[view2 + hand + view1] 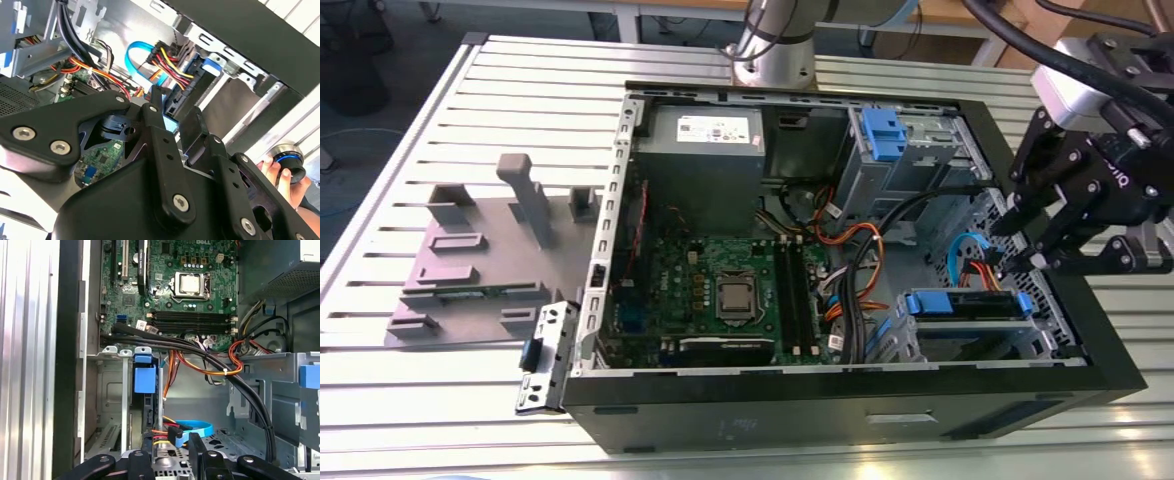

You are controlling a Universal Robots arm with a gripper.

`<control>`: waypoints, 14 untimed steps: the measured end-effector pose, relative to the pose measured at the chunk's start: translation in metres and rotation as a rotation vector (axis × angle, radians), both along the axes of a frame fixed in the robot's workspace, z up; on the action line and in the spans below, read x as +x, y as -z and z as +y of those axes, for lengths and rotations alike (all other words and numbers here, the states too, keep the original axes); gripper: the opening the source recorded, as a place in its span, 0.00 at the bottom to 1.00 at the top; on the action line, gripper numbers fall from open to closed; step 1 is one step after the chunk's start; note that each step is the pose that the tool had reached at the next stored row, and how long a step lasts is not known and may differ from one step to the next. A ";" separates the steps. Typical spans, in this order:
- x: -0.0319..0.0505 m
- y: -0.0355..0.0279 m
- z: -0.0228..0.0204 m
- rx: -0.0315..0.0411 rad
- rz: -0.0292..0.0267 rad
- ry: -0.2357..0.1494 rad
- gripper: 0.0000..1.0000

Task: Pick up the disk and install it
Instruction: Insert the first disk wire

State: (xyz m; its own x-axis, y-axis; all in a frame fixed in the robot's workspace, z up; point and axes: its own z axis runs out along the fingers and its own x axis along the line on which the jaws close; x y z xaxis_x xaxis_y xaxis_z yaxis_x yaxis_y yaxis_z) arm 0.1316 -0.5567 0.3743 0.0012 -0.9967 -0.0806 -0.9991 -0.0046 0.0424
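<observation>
The gripper hangs over the open computer case, at its edge on the exterior view's right. Its fingers are spread apart and hold nothing. The disk sits slotted in the case's corner drive cage, just beneath the gripper, with red and yellow cables reaching its end

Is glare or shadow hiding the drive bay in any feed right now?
Exterior view: the table slats glare white and the case interior lies in shade, but the disk in its blue carrier is readable. First wrist view: the slats wash out; the bay is evenly lit. Second wrist view: the dark tool blocks much, with white washout at two corners.
</observation>
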 end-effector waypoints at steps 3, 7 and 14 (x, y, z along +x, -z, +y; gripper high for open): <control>-0.0010 0.0035 0.0028 -0.0005 0.0000 -0.002 0.42; -0.0012 0.0069 0.0047 -0.0016 0.0000 -0.005 0.42; -0.0012 0.0131 0.0048 -0.0038 0.0000 -0.012 0.42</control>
